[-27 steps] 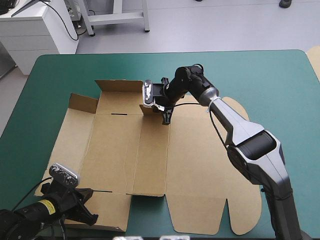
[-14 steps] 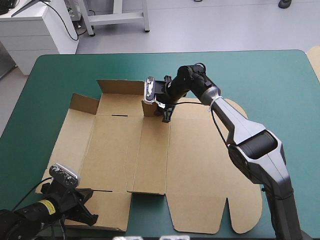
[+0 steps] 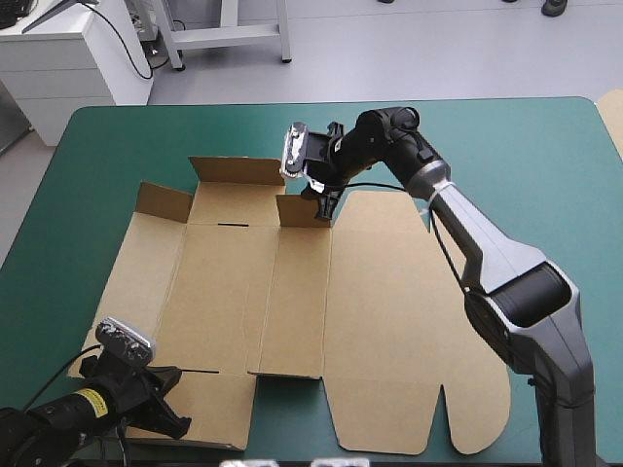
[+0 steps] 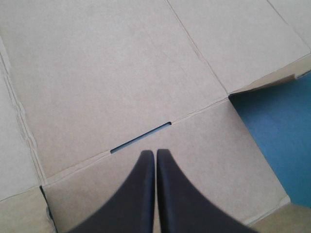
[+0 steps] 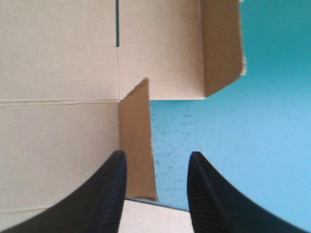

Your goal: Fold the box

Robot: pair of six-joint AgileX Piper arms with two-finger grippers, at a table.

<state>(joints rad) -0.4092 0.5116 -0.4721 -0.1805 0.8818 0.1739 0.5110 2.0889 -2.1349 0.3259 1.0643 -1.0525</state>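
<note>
**Right tool (image 3: 324, 200) released at far flap, left tool (image 3: 173, 420) clenched over near-left corner**

The right tool (image 5: 155, 158) is hanging over the far edge of the box (image 3: 321, 311) with its black fingers (image 5: 109, 194) standing apart and gripping nothing. A small upright flap (image 5: 138, 145) is standing between the fingers, close to the one on the box side. Whether it is touching that finger cannot be told. The right arm is reaching in from the right, across the far part of the bench (image 3: 117, 156).

The box is lying mostly flat and open on the teal-green cover, filling the middle and left of the bench. Its rounded lid panel (image 3: 419, 311) is lying flat on the right. At the far edge a long flap (image 3: 234, 170) is standing raised, left of the small flap (image 3: 300, 211). A short flap (image 3: 161, 199) at the far-left corner is tilting up.

The left tool (image 4: 155, 153) is sitting over the near-left corner of the box, its fingers pressed together in one pointed arch with no board between them. Its tips are pointing at a narrow slot (image 4: 141, 136) cut along a crease, just short of it. Bare teal-green cover (image 4: 277, 131) is showing beside that flap.
</note>
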